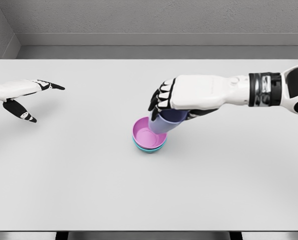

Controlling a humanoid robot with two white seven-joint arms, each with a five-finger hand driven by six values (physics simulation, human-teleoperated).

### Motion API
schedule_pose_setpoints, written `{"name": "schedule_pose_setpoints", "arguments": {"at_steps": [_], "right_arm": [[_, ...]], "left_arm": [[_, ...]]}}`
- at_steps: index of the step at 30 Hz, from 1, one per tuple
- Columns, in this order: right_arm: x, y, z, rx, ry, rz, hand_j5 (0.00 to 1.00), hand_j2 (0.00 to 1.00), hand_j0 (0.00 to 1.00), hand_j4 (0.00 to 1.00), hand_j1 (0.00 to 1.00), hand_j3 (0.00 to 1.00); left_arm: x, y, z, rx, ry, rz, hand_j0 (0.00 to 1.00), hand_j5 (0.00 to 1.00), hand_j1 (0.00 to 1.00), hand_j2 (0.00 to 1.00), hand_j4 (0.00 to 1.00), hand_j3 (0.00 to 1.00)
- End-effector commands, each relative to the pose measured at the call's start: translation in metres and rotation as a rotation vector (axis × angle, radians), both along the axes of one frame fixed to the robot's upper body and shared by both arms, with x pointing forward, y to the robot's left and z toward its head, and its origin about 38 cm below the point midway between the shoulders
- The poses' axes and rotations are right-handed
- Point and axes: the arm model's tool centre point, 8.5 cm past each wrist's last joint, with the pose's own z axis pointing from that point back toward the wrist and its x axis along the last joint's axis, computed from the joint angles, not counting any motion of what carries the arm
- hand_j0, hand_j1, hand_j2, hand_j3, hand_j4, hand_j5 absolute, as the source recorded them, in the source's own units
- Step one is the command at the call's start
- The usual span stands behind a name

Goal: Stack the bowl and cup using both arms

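Nearest the camera, the white table [89, 200] is showing a broad bare surface running up from the lower edge of the head view. Further in, slightly right of the table's middle, a pink bowl [145, 136] is sitting nested inside a teal bowl [150, 149], of which only a thin rim is showing along the underside and right edge. Just behind and to the right of the pink bowl, a lavender cup [167, 122] is being held tilted, its base leaning down over the bowl's right rim and its open mouth turned up toward the palm; whether the cup is actually touching the bowl cannot be told from this view. The right hand [181, 102] is reaching in from the right edge, its forearm lying level across the table, and its fingers [160, 97] are curling down over the cup's upper part, so the hand is grasping the cup from above. At about the same depth on the far left, well apart from the bowls, the left hand [26, 97] is hovering low over the table, fingers spread and relaxed, gripping nothing. Beyond both arms, the table's rear edge is separated by a strip of grey floor from a grey wall [154, 20].
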Motion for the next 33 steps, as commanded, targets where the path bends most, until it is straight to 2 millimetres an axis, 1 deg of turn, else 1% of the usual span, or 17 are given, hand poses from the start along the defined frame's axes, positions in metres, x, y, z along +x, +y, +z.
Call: {"name": "schedule_pose_setpoints", "arguments": {"at_steps": [1, 4, 7, 9, 17, 19, 20, 24, 28, 33], "right_arm": [[-0.001, 0.004, -0.001, 0.008, 0.008, 0.01, 0.68, 0.68, 0.68, 0.68, 0.68, 0.68], [-0.001, 0.012, 0.001, 0.011, 0.005, 0.025, 0.68, 0.68, 0.68, 0.68, 0.68, 0.68], [-0.001, 0.014, -0.001, 0.011, 0.011, 0.024, 0.68, 0.68, 0.68, 0.68, 0.68, 0.68], [-0.001, 0.015, -0.005, 0.005, 0.02, 0.025, 0.68, 0.68, 0.68, 0.68, 0.68, 0.68], [0.002, 0.013, -0.008, 0.001, 0.028, 0.012, 0.67, 0.67, 0.67, 0.67, 0.67, 0.67], [0.002, 0.019, -0.018, -0.008, 0.054, 0.022, 0.66, 0.66, 0.66, 0.66, 0.66, 0.66], [0.002, 0.02, -0.019, -0.014, 0.051, 0.023, 0.67, 0.67, 0.67, 0.67, 0.67, 0.67], [0.006, 0.017, -0.023, -0.019, 0.061, 0.007, 0.67, 0.67, 0.67, 0.67, 0.67, 0.67], [0.011, 0.02, -0.025, -0.018, 0.069, -0.014, 0.67, 0.67, 0.67, 0.67, 0.67, 0.67], [0.01, 0.022, -0.029, -0.025, 0.079, -0.007, 0.67, 0.67, 0.67, 0.67, 0.67, 0.67]], "left_arm": [[0.0, 0.0, 0.0, -0.006, 0.001, 0.002, 1.0, 1.0, 1.0, 1.0, 1.0, 1.0], [0.0, 0.0, 0.0, -0.007, 0.0, 0.003, 1.0, 1.0, 1.0, 1.0, 1.0, 1.0], [0.0, 0.0, 0.001, -0.006, 0.0, 0.004, 1.0, 1.0, 1.0, 1.0, 1.0, 1.0], [0.0, 0.0, 0.001, -0.006, 0.0, 0.004, 1.0, 1.0, 1.0, 1.0, 1.0, 1.0], [0.0, 0.0, 0.001, -0.006, 0.0, 0.004, 1.0, 1.0, 1.0, 1.0, 1.0, 1.0], [0.0, 0.0, 0.001, -0.005, 0.001, 0.003, 1.0, 1.0, 1.0, 1.0, 1.0, 1.0], [0.0, 0.0, 0.001, -0.006, 0.0, 0.004, 1.0, 1.0, 1.0, 1.0, 1.0, 1.0], [0.0, 0.0, 0.0, -0.007, 0.0, 0.003, 1.0, 1.0, 1.0, 1.0, 1.0, 1.0], [0.0, 0.0, 0.0, -0.007, 0.0, 0.003, 1.0, 1.0, 1.0, 1.0, 1.0, 1.0], [0.0, 0.0, 0.0, -0.007, 0.0, 0.003, 1.0, 1.0, 1.0, 1.0, 1.0, 1.0]]}}
